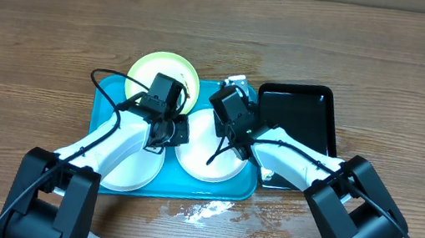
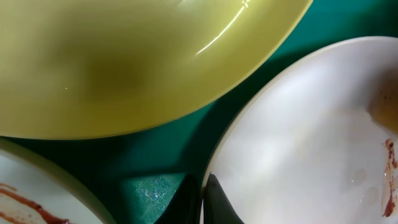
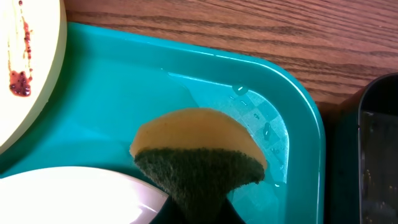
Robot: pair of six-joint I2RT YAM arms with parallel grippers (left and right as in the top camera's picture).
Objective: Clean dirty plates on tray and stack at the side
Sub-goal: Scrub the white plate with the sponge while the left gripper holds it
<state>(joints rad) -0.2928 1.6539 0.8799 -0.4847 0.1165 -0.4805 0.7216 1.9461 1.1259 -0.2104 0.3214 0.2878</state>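
The turquoise tray [image 1: 107, 91] holds three plates. The pale yellow-green plate [image 1: 161, 69] lies at its far edge, one white plate [image 1: 130, 170] at the front left and another white plate [image 1: 210, 165] at the middle right. My left gripper [image 1: 168, 132] is shut on the rim of the middle white plate [image 2: 311, 137], which carries brown-red smears. The yellow-green plate [image 2: 137, 62] and the other smeared white plate [image 2: 25, 193] lie close by. My right gripper [image 3: 199, 214] is shut on a yellow and green sponge [image 3: 199, 149], above the tray's far right corner [image 3: 298, 124].
A glossy black tray [image 1: 303, 107] sits right of the turquoise tray and shows in the right wrist view [image 3: 379, 155]. White wet specks [image 1: 203, 210] lie on the wooden table in front of the tray. A cardboard edge runs along the back.
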